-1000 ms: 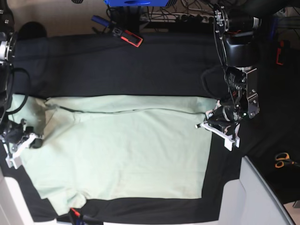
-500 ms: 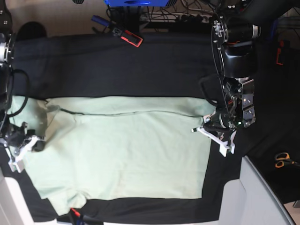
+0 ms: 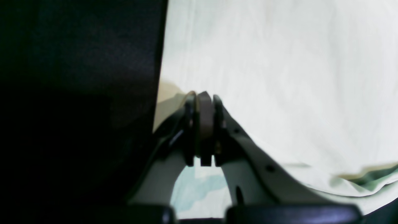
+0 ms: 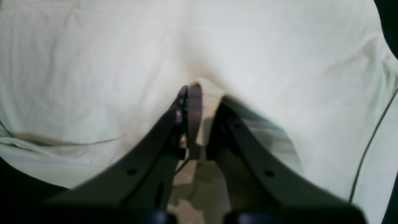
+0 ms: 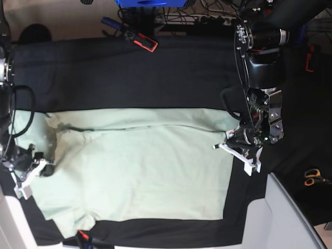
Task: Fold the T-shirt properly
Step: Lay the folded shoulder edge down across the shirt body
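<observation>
Fabric bunches between the closed fingers of the right gripper point(image 4: 205, 88) as a two-armed robot works on folding a pale mint-green T-shirt point(image 5: 145, 171), spread across a black tablecloth point(image 5: 155, 67) between its arms. The left gripper point(image 3: 202, 96), at the opposite side of the garment, is also clenched, apparently on a thin pinch of cloth close to the shirt's side edge. Between the two, a shallow lip of fabric runs across the shirt, with a narrow band point(image 5: 129, 117) along its far side. The step in hand appears to be a crosswise fold, with both arms drawing the gripped layer over the rest of the garment. The next move calls for the pair to travel together at an even height, lay the layer flat and line up its edges before letting go. Uneven pulling could skew the fold or leave a ridge in the middle. A crumpled piece of the shirt point(image 5: 75, 223) juts from the near edge, on the right arm's side, and likely needs tucking in and smoothing before the job is judged complete.
</observation>
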Controlling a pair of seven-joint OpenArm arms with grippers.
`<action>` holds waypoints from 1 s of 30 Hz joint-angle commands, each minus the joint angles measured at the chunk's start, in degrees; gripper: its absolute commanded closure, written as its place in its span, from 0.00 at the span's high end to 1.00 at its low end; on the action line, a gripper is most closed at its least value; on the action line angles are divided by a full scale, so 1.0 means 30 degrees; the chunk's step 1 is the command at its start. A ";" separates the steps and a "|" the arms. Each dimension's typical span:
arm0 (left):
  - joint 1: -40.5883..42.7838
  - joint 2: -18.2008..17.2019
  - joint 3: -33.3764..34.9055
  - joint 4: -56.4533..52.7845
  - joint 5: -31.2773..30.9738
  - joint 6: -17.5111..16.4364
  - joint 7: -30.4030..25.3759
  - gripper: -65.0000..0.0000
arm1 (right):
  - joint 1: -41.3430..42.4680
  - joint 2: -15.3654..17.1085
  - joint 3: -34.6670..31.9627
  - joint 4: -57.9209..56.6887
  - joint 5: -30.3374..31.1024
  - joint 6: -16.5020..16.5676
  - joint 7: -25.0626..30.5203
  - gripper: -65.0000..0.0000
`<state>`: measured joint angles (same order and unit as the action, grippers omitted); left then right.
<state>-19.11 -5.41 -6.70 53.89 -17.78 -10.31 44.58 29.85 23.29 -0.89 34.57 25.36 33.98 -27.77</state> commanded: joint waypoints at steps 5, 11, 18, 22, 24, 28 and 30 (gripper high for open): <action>-0.1350 -0.0116 0.0021 -0.0922 -0.0124 -0.0008 -0.0310 0.00 | 0.0733 0.0369 -0.0716 0.0009 0.0292 0.0088 0.1183 0.00; -0.1643 -0.0028 0.0021 -0.2153 0.1194 -0.0008 -0.1482 0.00 | 0.0879 0.0369 -0.1214 0.0009 0.0292 0.0059 0.1388 0.00; -0.1995 0.0060 0.0021 -0.2505 0.1839 -0.0008 -0.1511 0.00 | 0.1114 0.0398 -0.1243 -0.0108 0.0292 0.0059 0.1945 0.00; -0.1995 -0.0087 0.0021 -0.2476 0.1956 -0.0008 -0.1511 0.00 | 0.1583 0.0398 -0.1273 -0.0782 0.0292 0.0088 0.1974 0.00; -0.1995 -0.0116 0.0021 -0.2476 0.1956 -0.0008 -0.1511 0.00 | 0.1641 0.0398 -0.1273 -0.0782 0.0292 0.0088 0.1974 0.00; -0.2024 -0.0116 0.0021 -0.2505 0.1956 -0.0008 -0.1511 0.00 | 0.1700 0.0398 -0.1888 -0.0782 0.0292 0.0088 0.2179 0.00; -0.2024 -0.0116 -0.0009 -0.2476 0.1956 -0.0008 -0.1511 0.00 | 0.1700 0.0398 -0.2445 -0.0812 0.0292 0.0088 0.2678 0.00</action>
<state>-23.51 -5.28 -6.70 45.67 -11.81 -10.33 40.69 32.95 23.53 -8.32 31.57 25.30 33.95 -21.17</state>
